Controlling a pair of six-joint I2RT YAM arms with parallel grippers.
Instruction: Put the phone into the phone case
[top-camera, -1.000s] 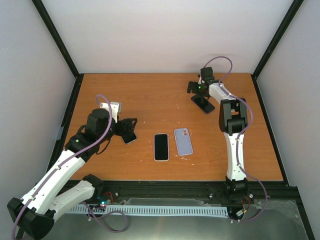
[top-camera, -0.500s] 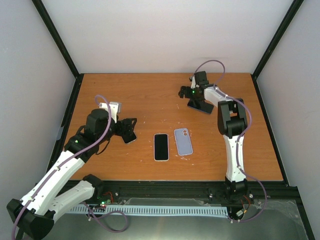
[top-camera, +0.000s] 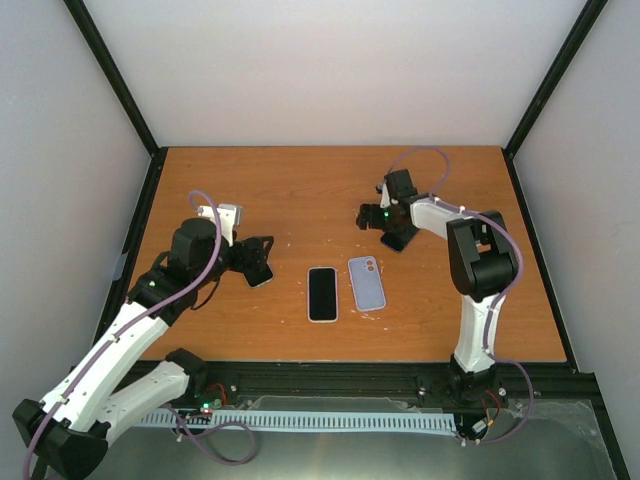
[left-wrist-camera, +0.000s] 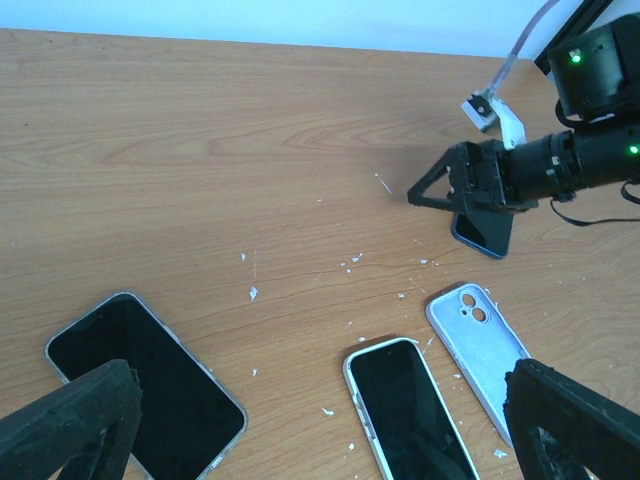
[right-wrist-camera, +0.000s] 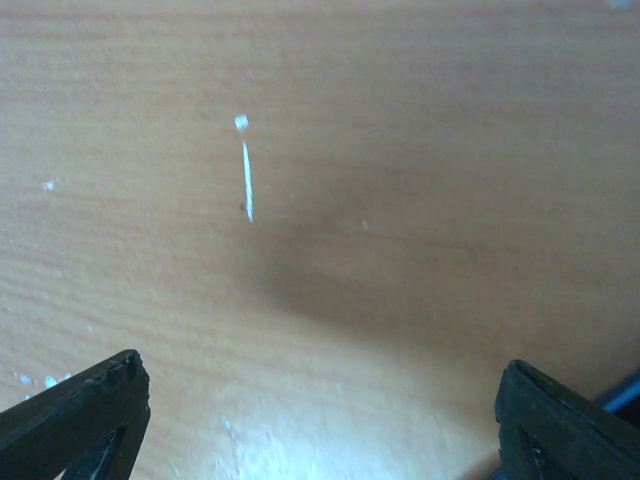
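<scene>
my left pincer (top-camera: 256, 260) and right pincer (top-camera: 382, 224) both gape empty, and the phone (top-camera: 322, 294) lies flat on the worktop (top-camera: 250, 190) just left of the phone case (top-camera: 366, 283) (long sides parallel, running near-to-far), which i judge nearer my right pincer.

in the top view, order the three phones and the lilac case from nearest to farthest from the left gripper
1. Left phone: right beneath the left gripper.
2. Centre phone: to the gripper's right, mid-table.
3. Lilac case: just right of the centre phone.
4. Far phone: farthest, towards the back right.
</scene>
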